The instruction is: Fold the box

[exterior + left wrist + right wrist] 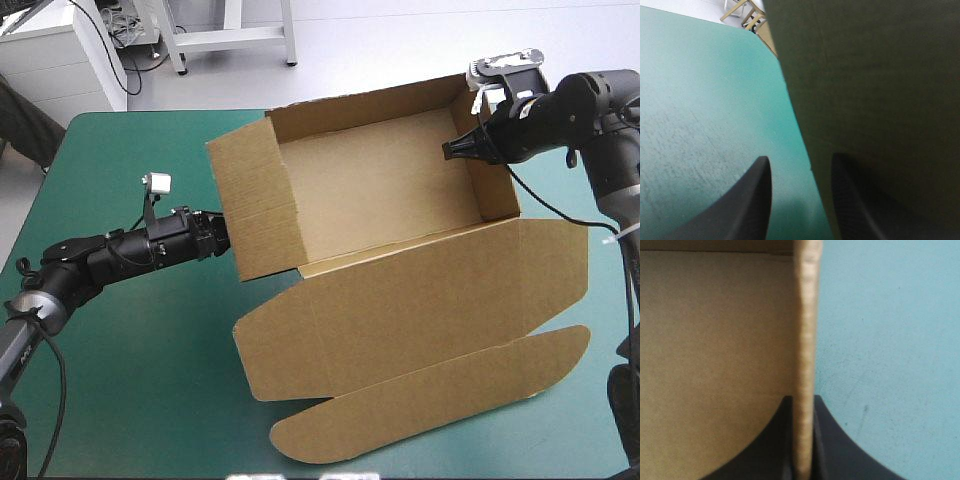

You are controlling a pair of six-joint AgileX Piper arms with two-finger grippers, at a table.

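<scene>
Open-tray box (pixel 385 185) on table (pixel 130 345), lid flat on near side. My right jaws pinch its right wall. My left jaws stand slightly apart, outside the left wall.

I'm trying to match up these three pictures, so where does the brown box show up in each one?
High view: the box sits mid-table, an open tray, lid flat toward the near edge.
Left wrist view: its wall stands ahead, its edge beyond the open fingers.
Right wrist view: its wall's edge is pinched between the fingers.
Shared landmark: the teal-green cover beside the box.
</scene>
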